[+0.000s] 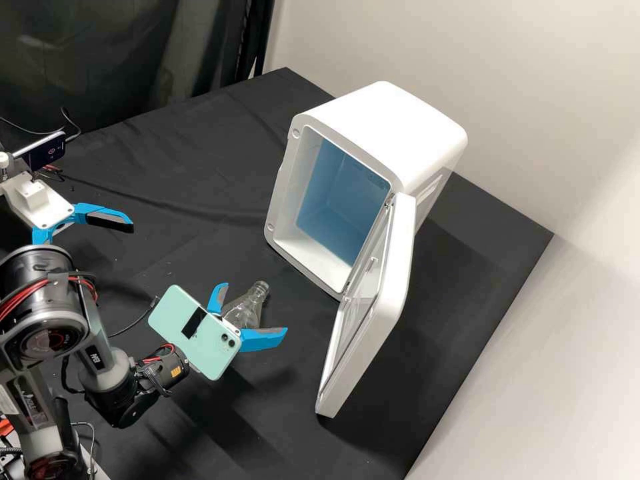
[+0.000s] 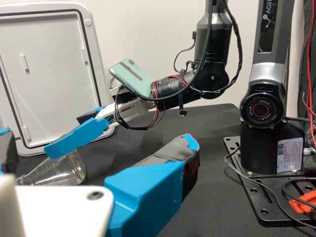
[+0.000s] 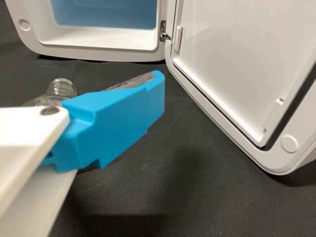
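Observation:
A clear plastic bottle lies on the black bench in front of a white mini fridge whose door hangs wide open. My right gripper is open, with its blue fingers on either side of the bottle, low over the cloth. The left wrist view has that same bottle under one of the right arm's fingers. My left gripper is open with nothing in it, at the bench's left side, well away from the bottle.
The fridge's blue inside faces the arms and holds nothing. A mint green phone is mounted on the right wrist. Arm bases and cables stand at the bench's near left. A white wall runs behind and to the right.

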{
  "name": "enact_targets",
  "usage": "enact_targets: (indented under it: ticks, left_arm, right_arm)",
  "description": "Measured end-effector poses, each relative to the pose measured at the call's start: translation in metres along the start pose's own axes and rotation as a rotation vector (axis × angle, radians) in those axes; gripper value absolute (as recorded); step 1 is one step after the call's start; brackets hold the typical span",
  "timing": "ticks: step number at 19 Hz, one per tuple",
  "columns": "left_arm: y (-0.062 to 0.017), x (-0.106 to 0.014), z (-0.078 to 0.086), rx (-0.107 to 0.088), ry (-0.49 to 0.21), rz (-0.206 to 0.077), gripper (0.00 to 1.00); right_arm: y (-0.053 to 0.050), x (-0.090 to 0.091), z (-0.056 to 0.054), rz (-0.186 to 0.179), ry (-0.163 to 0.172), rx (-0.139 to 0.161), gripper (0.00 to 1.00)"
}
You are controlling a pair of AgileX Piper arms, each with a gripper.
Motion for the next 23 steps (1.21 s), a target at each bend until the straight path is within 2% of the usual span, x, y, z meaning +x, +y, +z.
enact_targets:
  ticks: [10, 11, 23]
  left_arm:
    - [0.0000, 0.0000, 0.0000, 0.000, 0.000, 0.000, 1.00]
    - [0.0000, 0.0000, 0.0000, 0.000, 0.000, 0.000, 1.00]
    - [0.0000, 0.0000, 0.0000, 0.002, 0.000, 0.000, 1.00]
  right_arm:
    - [0.0009, 0.0000, -0.0032, 0.013, 0.007, -0.002, 1.00]
    - [0.0005, 0.0002, -0.0037, 0.012, 0.009, -0.002, 0.00]
    - [0.0004, 0.0005, -0.0041, 0.015, 0.007, 0.002, 0.00]
